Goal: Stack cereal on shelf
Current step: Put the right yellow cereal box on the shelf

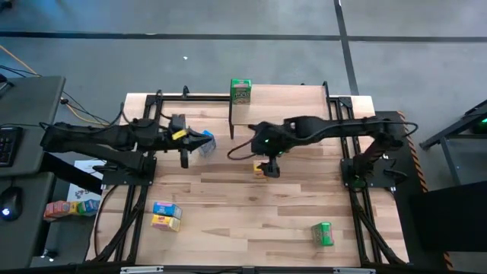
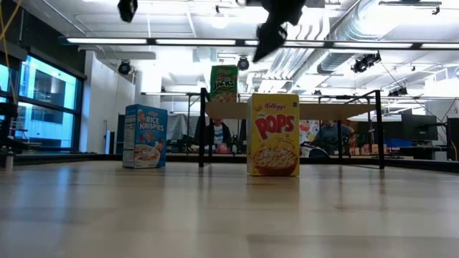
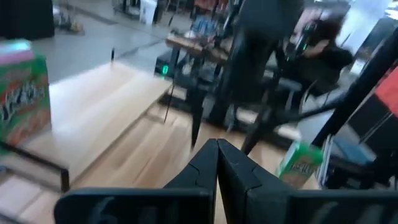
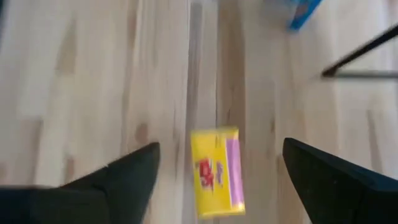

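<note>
1 green box (image 1: pixel 240 91) stands on the shelf (image 1: pixel 304 97), so by my reckoning the stacking has barely begun, with 5 boxes left on the table (image 1: pixel 228 221): a blue box (image 1: pixel 204 143) by the left arm, a yellow box (image 1: pixel 260 170) under the right arm, a blue-and-yellow pair (image 1: pixel 166 215) at the front left and a green one (image 1: pixel 323 234) at the front right. Of the 2 grippers, the right gripper (image 4: pixel 217 171) hangs wide open straight above the yellow box, not touching it, while the left gripper (image 3: pixel 217 165) is pinched shut and empty, facing the shelf.
</note>
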Controlling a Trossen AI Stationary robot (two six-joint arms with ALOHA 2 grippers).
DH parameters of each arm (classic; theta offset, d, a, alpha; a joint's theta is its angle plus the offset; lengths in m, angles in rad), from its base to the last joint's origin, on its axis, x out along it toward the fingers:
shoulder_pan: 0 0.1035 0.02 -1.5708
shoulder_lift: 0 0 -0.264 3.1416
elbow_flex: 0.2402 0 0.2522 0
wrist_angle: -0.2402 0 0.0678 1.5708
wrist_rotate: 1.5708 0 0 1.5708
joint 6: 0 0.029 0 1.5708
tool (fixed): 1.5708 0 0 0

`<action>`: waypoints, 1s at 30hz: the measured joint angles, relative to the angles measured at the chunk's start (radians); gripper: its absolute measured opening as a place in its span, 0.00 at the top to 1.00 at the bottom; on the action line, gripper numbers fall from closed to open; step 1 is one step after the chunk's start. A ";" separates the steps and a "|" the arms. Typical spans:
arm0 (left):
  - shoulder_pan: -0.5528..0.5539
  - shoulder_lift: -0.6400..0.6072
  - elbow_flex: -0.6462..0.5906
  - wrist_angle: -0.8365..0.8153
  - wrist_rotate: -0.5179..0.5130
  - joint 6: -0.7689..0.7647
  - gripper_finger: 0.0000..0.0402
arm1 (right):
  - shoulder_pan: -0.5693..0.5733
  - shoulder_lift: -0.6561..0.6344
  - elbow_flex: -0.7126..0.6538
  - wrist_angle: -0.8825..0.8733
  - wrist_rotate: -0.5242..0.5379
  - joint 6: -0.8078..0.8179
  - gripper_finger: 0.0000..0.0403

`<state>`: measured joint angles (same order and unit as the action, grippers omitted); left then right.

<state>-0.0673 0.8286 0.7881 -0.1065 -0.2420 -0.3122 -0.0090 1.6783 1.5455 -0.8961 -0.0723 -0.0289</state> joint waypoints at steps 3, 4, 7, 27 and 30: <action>0.000 -0.024 -0.005 -0.016 0.000 0.000 1.00 | 0.000 0.044 -0.003 -0.039 -0.005 -0.034 0.18; 0.000 -0.025 0.000 -0.010 0.000 0.000 1.00 | 0.000 0.057 -0.004 -0.063 -0.007 -0.040 0.18; 0.000 -0.030 -0.005 -0.027 0.000 0.000 1.00 | 0.000 0.095 -0.005 -0.090 -0.007 -0.043 0.18; 0.001 -0.022 -0.004 -0.032 0.000 0.042 1.00 | 0.004 0.223 -0.006 -0.099 0.012 -0.013 0.34; 0.001 -0.022 -0.004 -0.032 0.000 0.065 1.00 | 0.004 0.223 -0.006 -0.092 0.028 0.012 0.43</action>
<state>-0.0667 0.8066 0.7841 -0.1383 -0.2419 -0.2471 -0.0048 1.9011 1.5394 -0.9881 -0.0441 -0.0166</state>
